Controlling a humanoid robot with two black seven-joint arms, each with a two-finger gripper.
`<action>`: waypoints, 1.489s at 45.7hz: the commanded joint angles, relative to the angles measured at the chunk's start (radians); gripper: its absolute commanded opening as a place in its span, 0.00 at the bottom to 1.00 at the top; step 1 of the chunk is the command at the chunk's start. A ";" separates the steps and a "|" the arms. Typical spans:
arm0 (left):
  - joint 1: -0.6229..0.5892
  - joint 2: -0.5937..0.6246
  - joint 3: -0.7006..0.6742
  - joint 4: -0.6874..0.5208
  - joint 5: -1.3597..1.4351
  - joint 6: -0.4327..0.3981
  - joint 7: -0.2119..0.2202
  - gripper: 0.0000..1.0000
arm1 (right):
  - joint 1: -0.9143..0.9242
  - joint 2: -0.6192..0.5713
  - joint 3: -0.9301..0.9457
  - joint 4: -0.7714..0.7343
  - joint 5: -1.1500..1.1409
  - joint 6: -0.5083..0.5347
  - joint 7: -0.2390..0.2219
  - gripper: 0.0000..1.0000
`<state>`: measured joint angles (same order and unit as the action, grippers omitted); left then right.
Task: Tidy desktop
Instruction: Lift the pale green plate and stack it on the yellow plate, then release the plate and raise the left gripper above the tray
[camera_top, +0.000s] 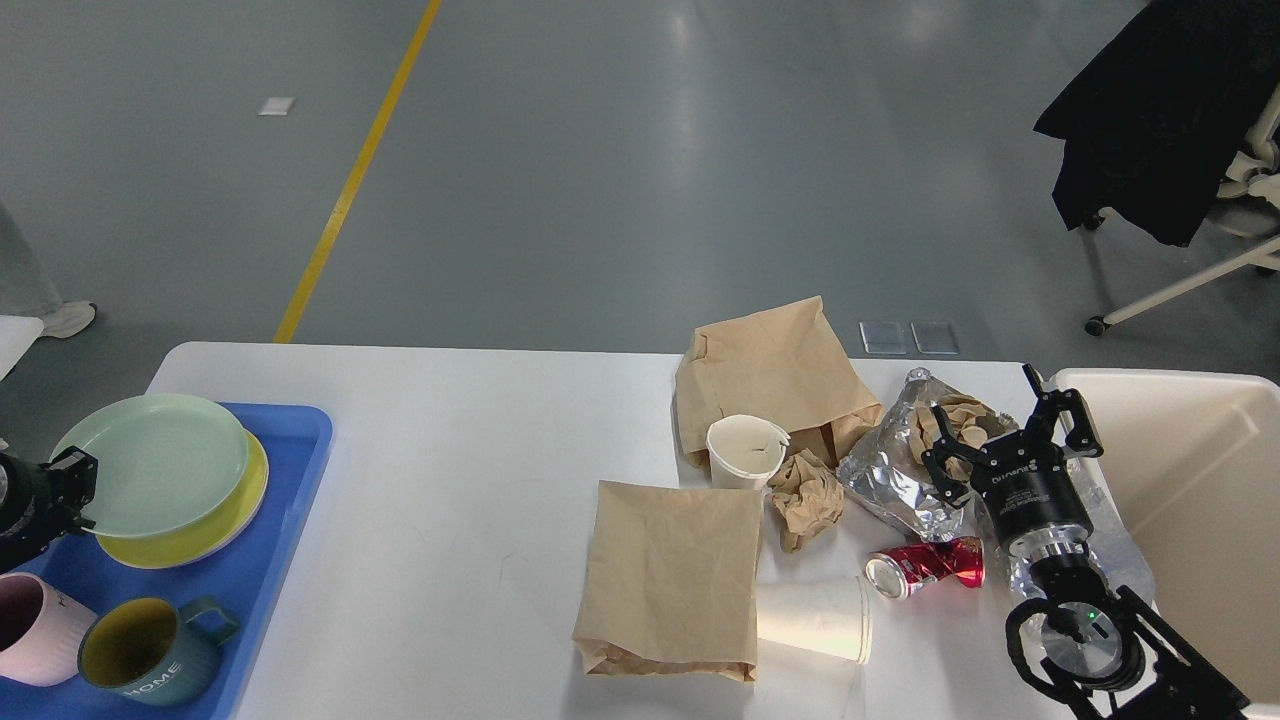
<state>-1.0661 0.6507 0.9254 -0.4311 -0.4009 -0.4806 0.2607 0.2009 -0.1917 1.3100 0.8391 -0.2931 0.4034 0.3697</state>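
The desktop (450, 480) carries light rubbish left of the cream bin (1180, 480). The foil bag (890, 480) beside that bin looks soft and slippery; grip its crumpled edge. Right gripper (1000, 430) hovers spread, empty. Left gripper (70, 485): cannot tell.

Tray (290, 480) at desktop (450, 480) left, bags (670, 570) centre, bin (1200, 480) right

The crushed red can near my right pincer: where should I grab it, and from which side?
Judging by its pose, grip the crushed red can across its dented middle, coming down from above with the open right pincer. It lies on its side on the desktop, its silver end toward the tipped white paper cup, so close the fingers across its width.
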 joint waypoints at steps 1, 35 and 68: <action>0.001 -0.016 -0.002 -0.001 0.002 0.005 0.002 0.00 | 0.000 0.000 0.000 0.000 -0.003 0.000 0.000 1.00; 0.029 -0.026 -0.017 -0.011 0.014 0.051 0.006 0.05 | 0.000 0.000 0.000 0.000 0.000 0.000 0.000 1.00; 0.026 -0.036 -0.059 -0.050 0.016 0.085 0.003 0.00 | 0.000 0.000 0.000 0.000 -0.003 0.000 0.000 1.00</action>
<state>-1.0384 0.6165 0.8713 -0.4507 -0.3869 -0.3911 0.2614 0.2010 -0.1918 1.3100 0.8391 -0.2931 0.4034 0.3697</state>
